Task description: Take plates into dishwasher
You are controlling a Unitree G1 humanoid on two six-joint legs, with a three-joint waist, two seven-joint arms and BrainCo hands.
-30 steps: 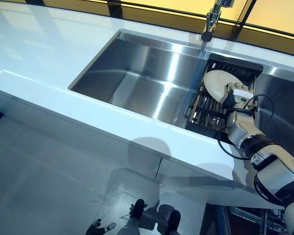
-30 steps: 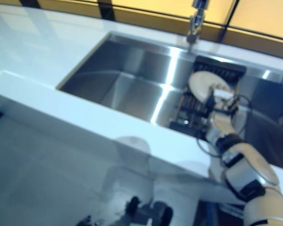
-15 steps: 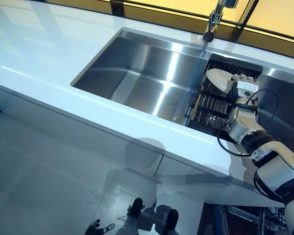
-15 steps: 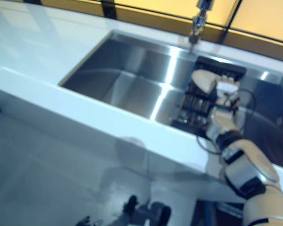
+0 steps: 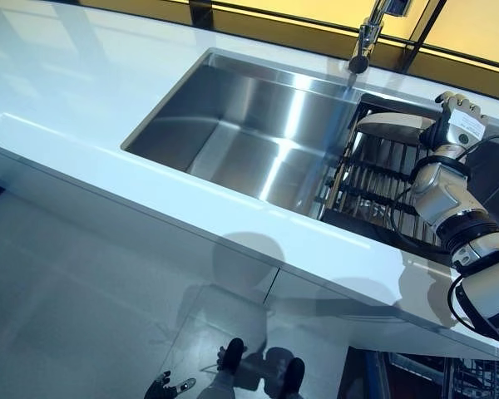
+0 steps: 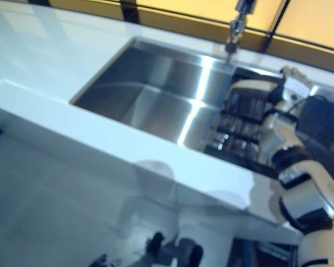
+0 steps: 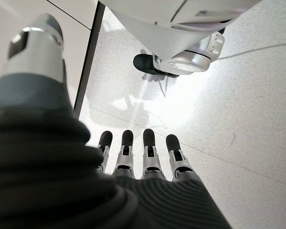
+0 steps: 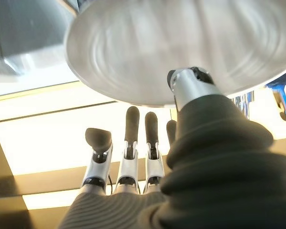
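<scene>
Right hand grips a white plate between thumb and curled fingers, holding it nearly upright above the dish rack set in the steel sink. Left hand hangs over the floor, fingers straight, empty.
</scene>
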